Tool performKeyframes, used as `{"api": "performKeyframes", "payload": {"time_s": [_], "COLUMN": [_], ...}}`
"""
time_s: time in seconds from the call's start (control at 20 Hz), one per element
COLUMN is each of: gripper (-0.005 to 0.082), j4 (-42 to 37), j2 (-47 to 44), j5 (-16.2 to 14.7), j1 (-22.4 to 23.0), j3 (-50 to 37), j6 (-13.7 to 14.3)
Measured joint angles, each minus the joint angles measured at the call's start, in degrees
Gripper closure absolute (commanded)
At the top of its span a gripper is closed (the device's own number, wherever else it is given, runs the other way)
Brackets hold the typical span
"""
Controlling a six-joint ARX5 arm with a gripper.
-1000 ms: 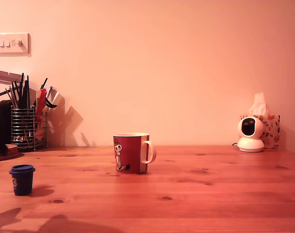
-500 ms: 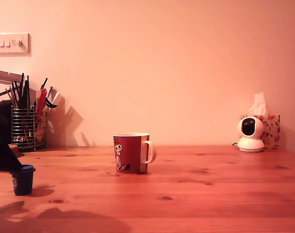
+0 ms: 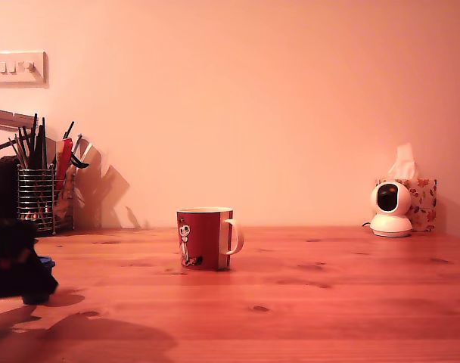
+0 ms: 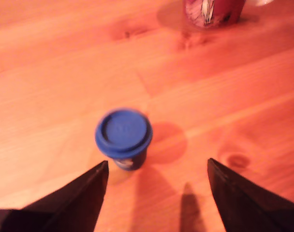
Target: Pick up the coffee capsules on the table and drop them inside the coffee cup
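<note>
1. Exterior view: the red coffee cup [image 3: 206,238] stands upright near the middle of the table [image 3: 306,302], white handle toward the exterior view's right. At the exterior view's left edge the dark gripper [image 3: 14,265] sits low over the tabletop, covering most of the blue capsule [image 3: 45,263]; only a sliver of blue shows. A wire utensil holder [image 3: 37,198] stands behind, by the wall; a small white camera [image 3: 390,209] and a tissue box [image 3: 421,201] stand far to the exterior view's right.

2. Wrist view: the blue capsule [image 4: 124,137] stands upright, rim upward, on the table [image 4: 50,72]. The gripper [image 4: 156,169] is spread wide, its dark fingertips [image 4: 96,181] apart; the capsule is near one fingertip, not touching it. The cup's base [image 4: 212,12] is well apart.
</note>
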State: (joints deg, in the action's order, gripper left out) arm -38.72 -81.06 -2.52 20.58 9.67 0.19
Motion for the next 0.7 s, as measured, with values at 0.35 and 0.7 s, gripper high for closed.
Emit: {"api": "performKeyframes", "payload": {"time_s": [0.35, 0.7], "gripper": [0.0185, 0.0185], "j4": [-14.67, -23.08], "j2": [-12.17, -18.93], "j5": [-0.55, -5.20], "j1": [-1.90, -4.59], "j3": [-0.33, 0.07], "j6": [-1.29, -1.29]}}
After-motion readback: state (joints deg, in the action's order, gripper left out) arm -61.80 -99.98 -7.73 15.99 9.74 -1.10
